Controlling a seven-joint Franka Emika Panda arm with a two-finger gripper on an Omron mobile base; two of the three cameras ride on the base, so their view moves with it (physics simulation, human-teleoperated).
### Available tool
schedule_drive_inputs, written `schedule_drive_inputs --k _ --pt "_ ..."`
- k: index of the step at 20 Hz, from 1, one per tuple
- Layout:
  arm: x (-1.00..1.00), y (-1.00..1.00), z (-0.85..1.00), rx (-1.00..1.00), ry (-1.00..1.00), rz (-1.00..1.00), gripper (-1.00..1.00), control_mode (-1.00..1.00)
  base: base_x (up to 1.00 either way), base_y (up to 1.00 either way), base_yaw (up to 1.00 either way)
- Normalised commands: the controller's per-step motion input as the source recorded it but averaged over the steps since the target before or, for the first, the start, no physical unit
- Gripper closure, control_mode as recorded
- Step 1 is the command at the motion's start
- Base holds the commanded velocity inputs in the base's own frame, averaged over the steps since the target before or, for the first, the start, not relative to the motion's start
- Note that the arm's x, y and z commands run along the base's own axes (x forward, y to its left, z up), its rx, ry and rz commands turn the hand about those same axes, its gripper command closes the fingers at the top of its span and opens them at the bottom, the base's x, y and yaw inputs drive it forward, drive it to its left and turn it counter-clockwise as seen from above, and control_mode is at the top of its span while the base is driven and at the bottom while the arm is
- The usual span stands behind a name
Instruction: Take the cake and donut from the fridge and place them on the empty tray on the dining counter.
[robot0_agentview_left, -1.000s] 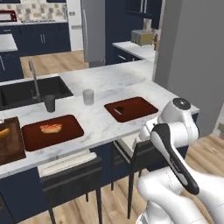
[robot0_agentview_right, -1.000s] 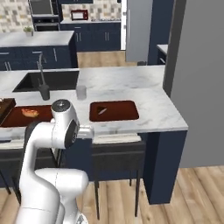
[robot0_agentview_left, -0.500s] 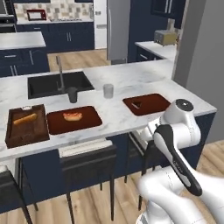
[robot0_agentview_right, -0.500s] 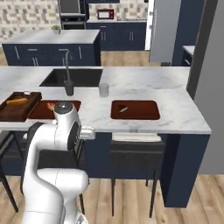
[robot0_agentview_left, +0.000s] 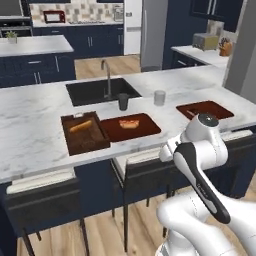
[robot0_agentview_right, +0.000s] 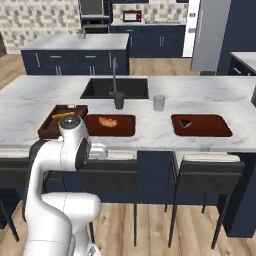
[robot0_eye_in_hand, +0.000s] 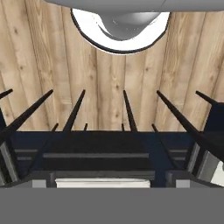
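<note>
Sitting near the surface's (robot0_agentview_right: 210, 102) right front edge, the tray (robot0_agentview_right: 201, 125) is carrying the cake (robot0_agentview_right: 185, 122); the gripper is standing open.

Both base cameras sit behind the arm, on the stool side of the dining counter (robot0_agentview_left: 30, 125), looking forward and down across it toward the sink (robot0_agentview_left: 97, 91).

Left base view: angled from the left, arm at lower right.

Right base view: squarer to the counter (robot0_agentview_right: 150, 95), arm at lower left.

Shared: sink (robot0_agentview_right: 116, 88), counter top, both trays.

Hand view: close, pointing down at the wood floor (robot0_eye_in_hand: 52, 52) and stool legs below the counter.
</note>
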Motion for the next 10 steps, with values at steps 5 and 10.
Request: schedule_drive_inputs --k 5,10 --pt "0.00 0.00 0.00 0.00 0.00 0.00 -1.00 1.00 -0.15 0.85 -0.01" --pt "0.00 0.00 0.00 0.00 0.00 0.00 -1.00 1.00 -0.10 0.79 -0.07"
